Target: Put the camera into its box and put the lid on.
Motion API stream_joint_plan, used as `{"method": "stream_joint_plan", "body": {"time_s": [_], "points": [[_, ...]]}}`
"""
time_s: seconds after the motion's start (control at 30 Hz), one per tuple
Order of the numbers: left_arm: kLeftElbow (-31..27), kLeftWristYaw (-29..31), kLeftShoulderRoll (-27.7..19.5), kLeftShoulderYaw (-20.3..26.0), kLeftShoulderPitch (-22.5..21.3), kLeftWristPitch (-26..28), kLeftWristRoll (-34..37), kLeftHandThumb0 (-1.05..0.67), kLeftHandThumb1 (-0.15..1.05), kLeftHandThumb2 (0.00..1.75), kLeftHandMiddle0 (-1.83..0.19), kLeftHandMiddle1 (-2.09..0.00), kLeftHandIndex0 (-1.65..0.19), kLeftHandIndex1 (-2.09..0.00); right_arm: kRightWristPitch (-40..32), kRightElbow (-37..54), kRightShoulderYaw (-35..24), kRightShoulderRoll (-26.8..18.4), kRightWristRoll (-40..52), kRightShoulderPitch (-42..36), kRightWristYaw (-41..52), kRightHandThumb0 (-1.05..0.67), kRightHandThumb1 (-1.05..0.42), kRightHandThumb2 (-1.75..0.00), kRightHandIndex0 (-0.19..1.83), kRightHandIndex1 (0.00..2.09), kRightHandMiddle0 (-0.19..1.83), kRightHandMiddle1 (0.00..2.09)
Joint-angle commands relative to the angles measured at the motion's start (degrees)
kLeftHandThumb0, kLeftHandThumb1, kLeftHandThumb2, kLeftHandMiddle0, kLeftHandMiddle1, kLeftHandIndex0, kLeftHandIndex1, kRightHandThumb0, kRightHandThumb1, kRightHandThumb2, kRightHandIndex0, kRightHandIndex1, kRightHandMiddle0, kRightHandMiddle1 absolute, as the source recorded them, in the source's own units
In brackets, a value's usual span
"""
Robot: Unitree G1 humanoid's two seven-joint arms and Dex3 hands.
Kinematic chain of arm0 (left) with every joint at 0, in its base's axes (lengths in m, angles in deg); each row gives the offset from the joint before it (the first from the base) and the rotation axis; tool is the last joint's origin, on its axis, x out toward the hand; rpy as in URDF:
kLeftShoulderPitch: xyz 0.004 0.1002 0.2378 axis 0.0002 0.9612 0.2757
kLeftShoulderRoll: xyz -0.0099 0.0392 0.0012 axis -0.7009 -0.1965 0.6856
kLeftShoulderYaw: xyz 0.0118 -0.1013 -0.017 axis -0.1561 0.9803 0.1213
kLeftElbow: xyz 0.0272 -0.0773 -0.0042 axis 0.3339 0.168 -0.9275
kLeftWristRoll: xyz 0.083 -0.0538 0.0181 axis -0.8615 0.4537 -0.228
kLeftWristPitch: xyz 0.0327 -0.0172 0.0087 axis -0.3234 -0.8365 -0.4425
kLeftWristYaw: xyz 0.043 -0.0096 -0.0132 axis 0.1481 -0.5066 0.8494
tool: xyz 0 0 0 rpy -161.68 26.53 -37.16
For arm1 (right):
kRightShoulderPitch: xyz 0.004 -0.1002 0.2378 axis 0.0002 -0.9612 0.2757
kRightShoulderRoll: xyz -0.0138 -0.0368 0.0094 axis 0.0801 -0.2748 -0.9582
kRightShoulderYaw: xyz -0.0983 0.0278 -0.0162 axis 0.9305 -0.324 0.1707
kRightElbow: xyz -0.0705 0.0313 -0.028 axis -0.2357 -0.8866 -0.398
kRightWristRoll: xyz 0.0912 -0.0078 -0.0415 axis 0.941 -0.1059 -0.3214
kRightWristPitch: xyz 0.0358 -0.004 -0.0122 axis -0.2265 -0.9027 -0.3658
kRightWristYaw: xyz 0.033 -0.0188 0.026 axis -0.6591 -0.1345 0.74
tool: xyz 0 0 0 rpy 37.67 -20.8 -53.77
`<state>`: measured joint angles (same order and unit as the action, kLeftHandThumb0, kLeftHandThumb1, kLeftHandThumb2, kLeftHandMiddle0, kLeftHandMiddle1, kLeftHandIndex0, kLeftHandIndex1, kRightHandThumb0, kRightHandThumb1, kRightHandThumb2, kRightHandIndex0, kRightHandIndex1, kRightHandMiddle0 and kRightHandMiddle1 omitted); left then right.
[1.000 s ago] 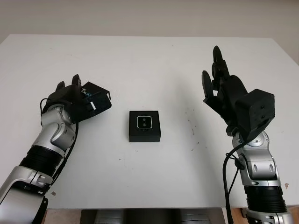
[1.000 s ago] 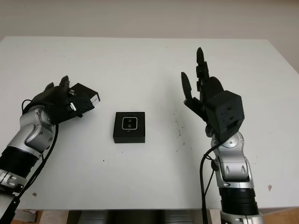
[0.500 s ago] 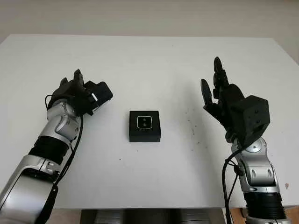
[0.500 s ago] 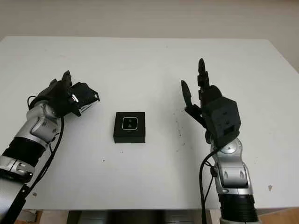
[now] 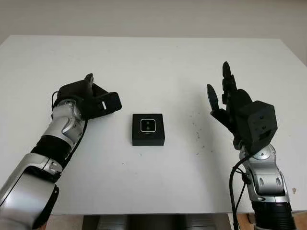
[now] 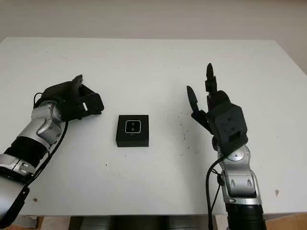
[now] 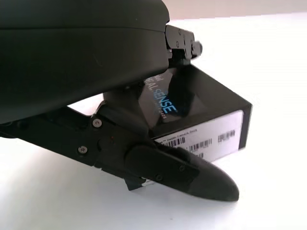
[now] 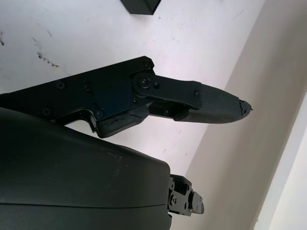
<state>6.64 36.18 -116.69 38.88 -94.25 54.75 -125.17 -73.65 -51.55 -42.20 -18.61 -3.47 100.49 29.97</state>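
A black open box [image 5: 148, 135] sits at the middle of the white table [image 5: 153, 62], and the small camera [image 5: 148, 125] lies inside it, lenses facing up. Left of the box, my left hand [image 5: 89, 99] is open around the black lid [image 5: 109, 103], which rests on the table. The wrist view shows the lid [image 7: 201, 115] with blue lettering and a barcode label, one finger [image 7: 182, 167] beside it. A gap of table separates lid and box. My right hand [image 5: 224, 98] is open, raised above the table to the right of the box.
Small dark specks [image 5: 197, 136] mark the table between the box and my right hand. The table's front edge [image 5: 153, 213] runs close to both forearms. A corner of the box [image 8: 142, 5] appears in the right wrist view.
My left hand has moved a little rightward around the lid, closer to the box. The right hand has sunk and drifted slightly. The box has not moved.
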Motion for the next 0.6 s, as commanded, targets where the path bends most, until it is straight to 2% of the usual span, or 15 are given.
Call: {"method": "stream_joint_plan", "body": {"time_s": [0.0, 0.03, 0.07, 0.1, 0.17, 0.27, 0.3, 0.37, 0.4, 0.47, 0.57], "points": [[0.5, 2.7, -1.3, -2.8, -0.7, 0.3, -2.6, -0.70, 0.83, 0.05, -0.23, -0.14, -0.16, -0.13, 0.7, 1.3, -0.3, -0.3, 0.3, -0.7, 0.1, -0.74, -1.05, -0.61, -0.19, 0.00, -0.19, 0.00], [1.2, 4.3, -1.1, -3.9, -1.4, 1.2, -3.8, -0.69, 0.83, 0.05, -0.25, -0.15, -0.16, -0.12, 0.7, 1.4, -0.4, -0.2, 0.4, -0.8, 0.1, -0.74, -1.05, -0.61, -0.19, 0.00, -0.19, 0.00], [1.7, 5.5, -0.8, -4.5, -1.9, 2.0, -4.6, -0.67, 0.82, 0.05, -0.14, -0.73, -0.23, -0.12, 0.6, 1.6, -0.4, -0.2, 0.4, -0.8, -0.1, -0.76, -1.05, -0.61, -0.19, 0.00, -0.19, 0.00], [2.2, 6.6, -0.5, -5.0, -2.4, 2.8, -5.2, -0.65, 0.82, 0.05, -0.08, -0.99, -0.27, -0.13, 0.6, 1.6, -0.3, -0.3, 0.1, -0.9, -0.2, -0.77, -1.05, -0.61, -0.19, 0.00, -0.19, 0.00], [2.5, 7.7, -0.1, -5.4, -2.8, 4.0, -5.8, -0.60, 0.83, 0.05, -0.03, -1.35, -0.29, -0.11, 1.3, 1.5, -0.3, -0.3, -0.1, -1.1, -0.4, -0.77, -1.05, -0.61, -0.19, 0.00, -0.19, 0.00], [2.6, 8.1, 0.5, -5.8, -2.9, 5.4, -6.4, -0.54, 0.85, 0.06, -0.02, -1.68, -0.25, -0.08, 1.3, 1.6, -0.3, -0.3, -0.1, -1.2, -0.5, -0.77, -1.05, -0.61, -0.19, 0.00, -0.19, 0.00], [2.5, 7.9, 0.6, -5.8, -2.8, 5.6, -6.5, -0.51, 0.86, 0.06, -0.02, -1.71, -0.24, -0.07, 1.1, 1.7, -0.3, -0.3, -0.1, -1.3, -0.5, -0.77, -1.05, -0.62, -0.19, 0.00, -0.19, 0.00], [1.8, 6.1, 0.9, -5.0, -2.1, 5.7, -6.2, -0.45, 0.89, 0.07, -0.02, -1.63, -0.28, -0.08, 1.0, 2.0, 0.0, -0.4, -0.5, -1.5, -0.7, -0.77, -1.05, -0.62, -0.19, 0.00, -0.19, 0.00], [1.4, 4.7, 1.0, -4.5, -1.6, 5.8, -5.9, -0.34, 0.92, 0.07, -0.06, -1.65, -0.38, -0.13, 1.2, 1.9, 0.0, -0.3, -0.7, -1.6, -0.7, -0.77, -1.05, -0.62, -0.19, 0.00, -0.19, 0.00], [0.9, 2.1, 1.0, -3.9, -0.8, 5.1, -5.5, -0.23, 0.96, 0.08, -0.05, -1.70, -0.43, -0.15, 1.3, 1.9, 0.1, -0.2, -0.7, -1.6, -0.8, -0.76, -1.05, -0.61, -0.19, 0.00, -0.19, 0.00], [-0.1, -2.2, 0.9, -2.3, 0.5, 3.4, -4.3, -0.09, 1.03, 0.07, -0.02, -1.50, -0.43, -0.15, 1.2, 1.8, 0.1, -0.1, -0.5, -1.7, -0.7, -0.74, -1.05, -0.61, -0.19, 0.00, -0.19, 0.00]]}}
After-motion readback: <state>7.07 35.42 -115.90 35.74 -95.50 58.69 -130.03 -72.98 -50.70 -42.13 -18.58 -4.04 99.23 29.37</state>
